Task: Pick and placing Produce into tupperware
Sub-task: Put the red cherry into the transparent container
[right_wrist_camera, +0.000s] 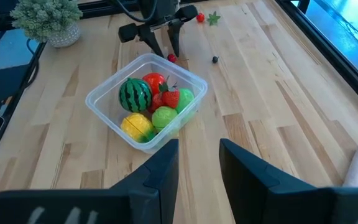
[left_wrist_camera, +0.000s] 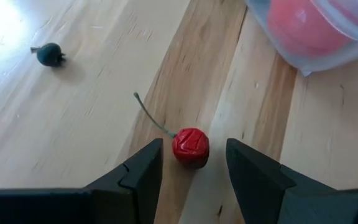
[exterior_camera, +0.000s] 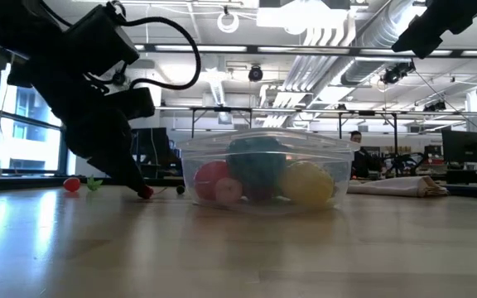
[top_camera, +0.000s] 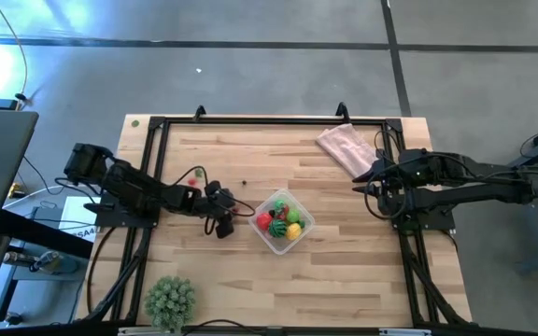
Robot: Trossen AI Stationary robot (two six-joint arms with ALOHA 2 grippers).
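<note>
The clear tupperware (top_camera: pixel 304 224) stands mid-table and holds several toy produce pieces: a striped green melon (right_wrist_camera: pixel 134 94), red pieces (right_wrist_camera: pixel 155 82), a green one (right_wrist_camera: pixel 163 117) and a yellow one (right_wrist_camera: pixel 135 127). A small red cherry (left_wrist_camera: pixel 190 147) with a thin stem lies on the wood just left of the container. My left gripper (left_wrist_camera: pixel 194 171) is open and low over the table, one finger on each side of the cherry with a gap on both sides. My right gripper (right_wrist_camera: pixel 199 162) is open, raised at the table's right side (top_camera: pixel 362 183).
A small dark berry (left_wrist_camera: pixel 50 55) lies on the wood beyond the cherry. A red piece (right_wrist_camera: pixel 199 17) and a green leaf (right_wrist_camera: pixel 214 18) sit near the left frame rail. A pink cloth (top_camera: pixel 346 147) lies at the far right, and a spiky potted plant (top_camera: pixel 170 301) at the near left.
</note>
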